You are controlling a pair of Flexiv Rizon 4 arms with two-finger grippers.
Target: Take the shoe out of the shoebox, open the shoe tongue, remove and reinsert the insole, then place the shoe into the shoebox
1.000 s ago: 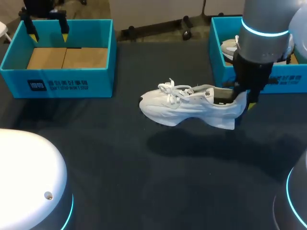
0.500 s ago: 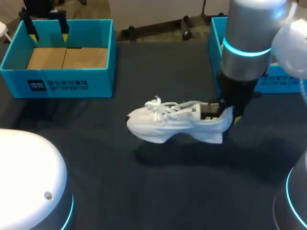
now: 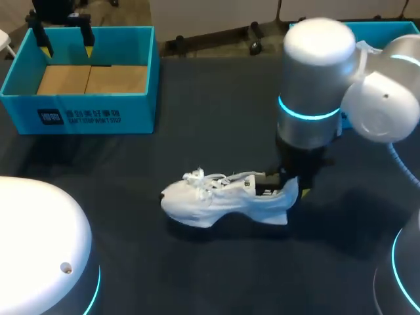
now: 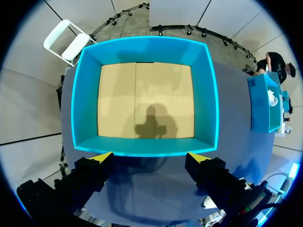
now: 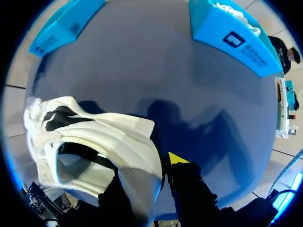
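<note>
- A white lace-up sneaker (image 3: 223,197) lies toe-left near the middle of the dark bench (image 3: 197,275). Its sole is at or just above the surface, and contact cannot be confirmed from the head view.
- The right end effector (image 3: 293,188) grips the sneaker's heel collar. One yellow-tipped finger (image 5: 177,158) presses the outside of the heel. The other finger sits inside the shoe opening, so the heel wall is clamped between them.
- Gripping at the heel leaves the laces and tongue uncovered, which likely suits the tongue-opening step that is not yet done.
- The silver-and-black right arm (image 3: 315,98) stands almost upright over the heel, which suggests the sneaker is being set down on open bench, well apart from both boxes.
- At the far right, a second blue box (image 5: 232,40) shows white contents, though what they are cannot be told. In the head view it is largely hidden behind the arm.
- At the far left, a blue open-topped shoebox with a bare cardboard floor (image 3: 79,111) holds nothing.
- The left end effector (image 4: 149,158) hangs over that shoebox's far wall with its fingers spread wide and nothing between them. It appears parked clear of the working area until a second grip is needed.
</note>
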